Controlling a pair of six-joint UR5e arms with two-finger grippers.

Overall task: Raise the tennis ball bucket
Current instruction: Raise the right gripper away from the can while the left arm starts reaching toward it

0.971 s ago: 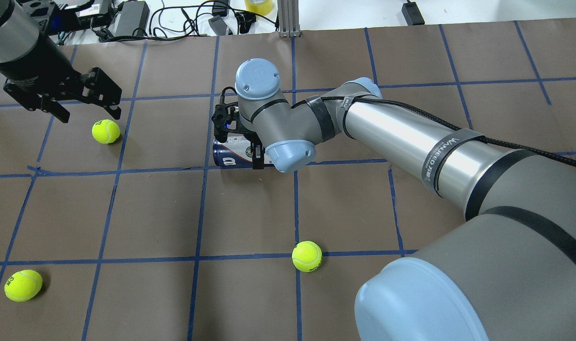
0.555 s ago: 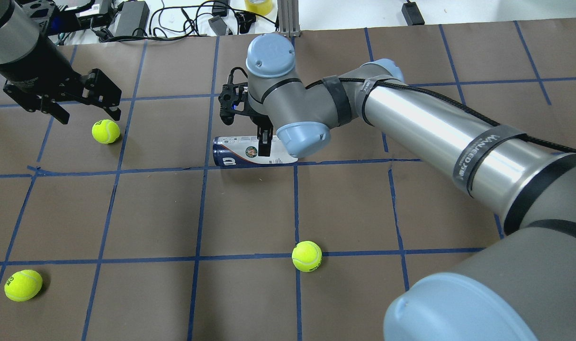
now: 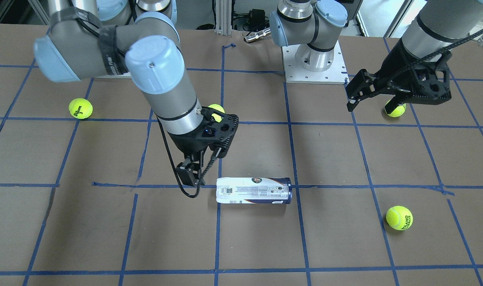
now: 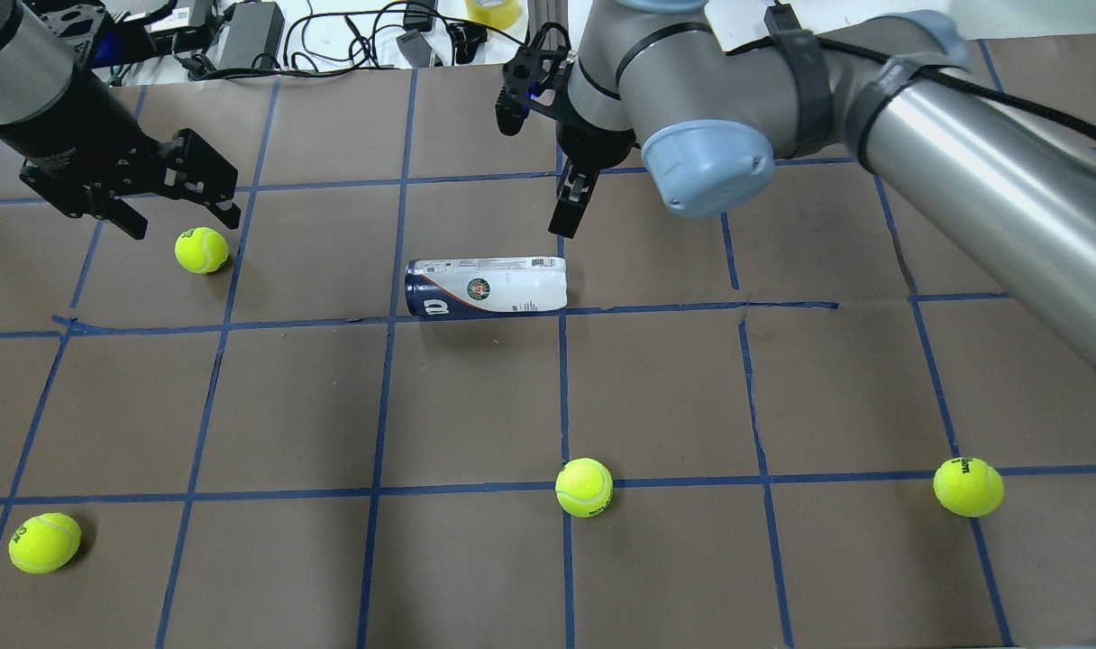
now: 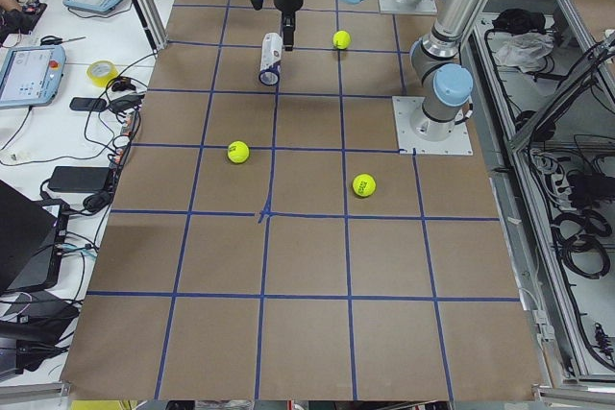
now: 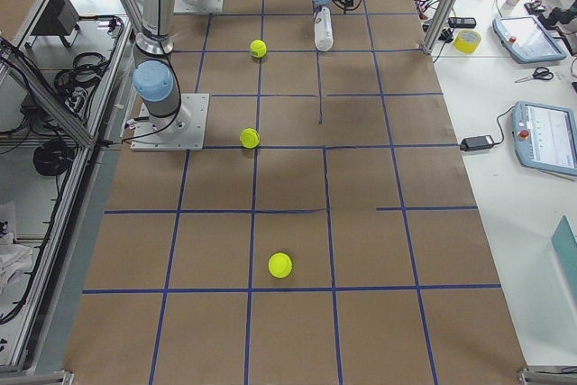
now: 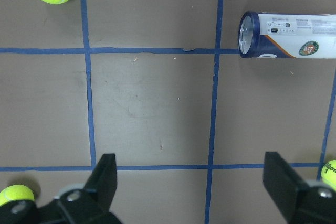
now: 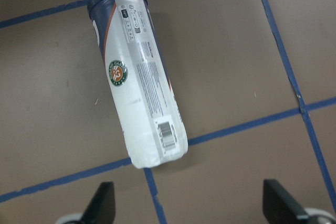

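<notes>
Now the right end effector [image 8: 192,209] has backed off beyond the can [image 4: 485,288], jaws wide and empty, so the can lies unlifted on the tabletop [image 4: 656,388].

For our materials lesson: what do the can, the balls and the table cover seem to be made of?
Can: probably plastic, smooth, with a printed label; its end looks clear and shiny.
Balls: felt, fuzzy and matte, yellow-green.
Table cover: likely brown paper, matte; creases and small tears show.
</notes>
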